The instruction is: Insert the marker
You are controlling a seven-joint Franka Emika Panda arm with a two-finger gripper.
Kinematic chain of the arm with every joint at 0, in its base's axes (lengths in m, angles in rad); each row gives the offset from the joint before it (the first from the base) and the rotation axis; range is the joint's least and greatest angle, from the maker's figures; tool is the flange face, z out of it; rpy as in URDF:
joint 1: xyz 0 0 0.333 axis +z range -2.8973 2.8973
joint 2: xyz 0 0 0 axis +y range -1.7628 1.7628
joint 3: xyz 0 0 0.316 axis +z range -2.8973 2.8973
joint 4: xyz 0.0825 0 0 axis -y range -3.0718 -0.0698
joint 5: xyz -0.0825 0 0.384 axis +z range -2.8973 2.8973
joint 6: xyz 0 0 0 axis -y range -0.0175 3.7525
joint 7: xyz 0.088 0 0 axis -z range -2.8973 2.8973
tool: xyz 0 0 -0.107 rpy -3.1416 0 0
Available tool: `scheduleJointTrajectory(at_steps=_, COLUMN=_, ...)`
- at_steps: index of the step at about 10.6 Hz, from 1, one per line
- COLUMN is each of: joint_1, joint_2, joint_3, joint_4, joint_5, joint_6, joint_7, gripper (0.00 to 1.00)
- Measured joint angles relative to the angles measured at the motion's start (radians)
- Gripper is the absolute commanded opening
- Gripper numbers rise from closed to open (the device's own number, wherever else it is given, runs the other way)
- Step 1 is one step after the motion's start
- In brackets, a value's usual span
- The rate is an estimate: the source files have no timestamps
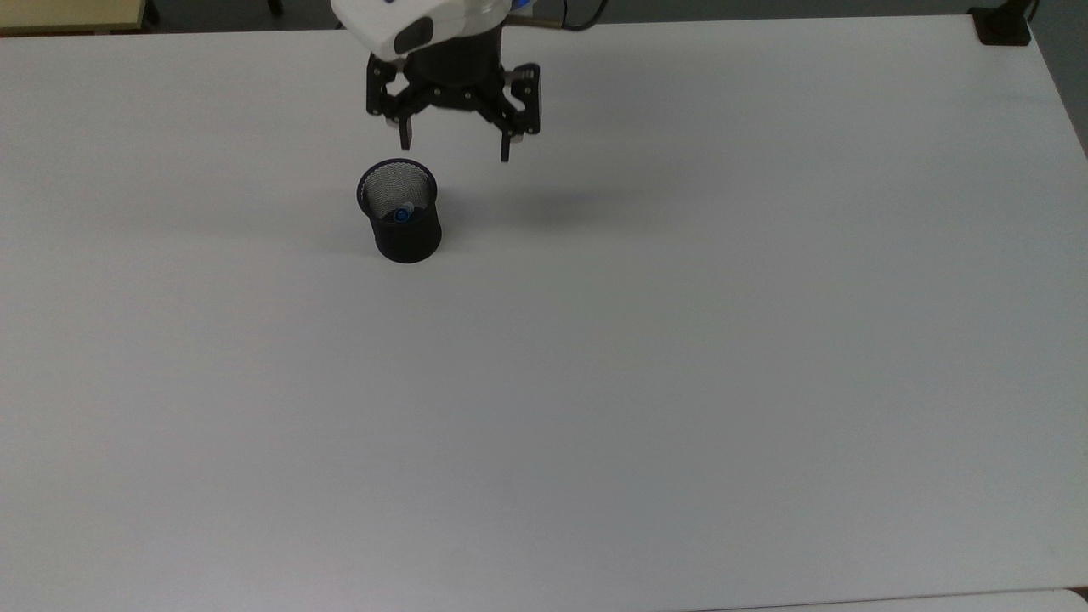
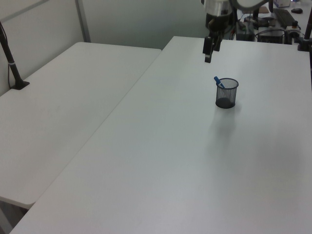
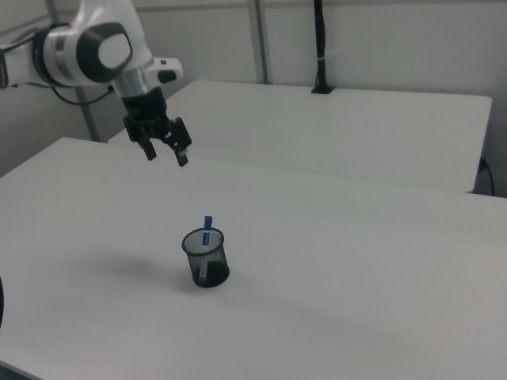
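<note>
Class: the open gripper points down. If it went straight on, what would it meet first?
Probably the bare table: the gripper hangs open, apparently behind the cup holding the marker in the top view, though depth is uncertain.

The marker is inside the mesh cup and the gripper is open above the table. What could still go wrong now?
The marker leans on the rim of the mesh cup and its blue end sticks out above it, so a bump might tip the cup. The open gripper hangs well above the cup and away from it, but a low sideways move could possibly catch that end.
</note>
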Motion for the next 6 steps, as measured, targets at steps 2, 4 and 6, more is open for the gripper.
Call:
scheduleJointTrajectory(at_steps=2, joint_1=0.006, joint_2=-0.02, joint_3=0.0, joint_4=0.06, joint_5=0.0, joint_6=-0.13, joint_7=-0.008, gripper=1.0)
scheduleJointTrajectory(at_steps=4, joint_1=0.006, joint_2=-0.061, joint_3=0.0, joint_4=0.074, joint_5=0.0, joint_6=-0.205, joint_7=-0.066, gripper=1.0)
scheduleJointTrajectory(at_steps=6, joint_1=0.006, joint_2=-0.084, joint_3=0.0, joint_4=0.074, joint_5=0.0, joint_6=-0.248, joint_7=-0.08, gripper=1.0)
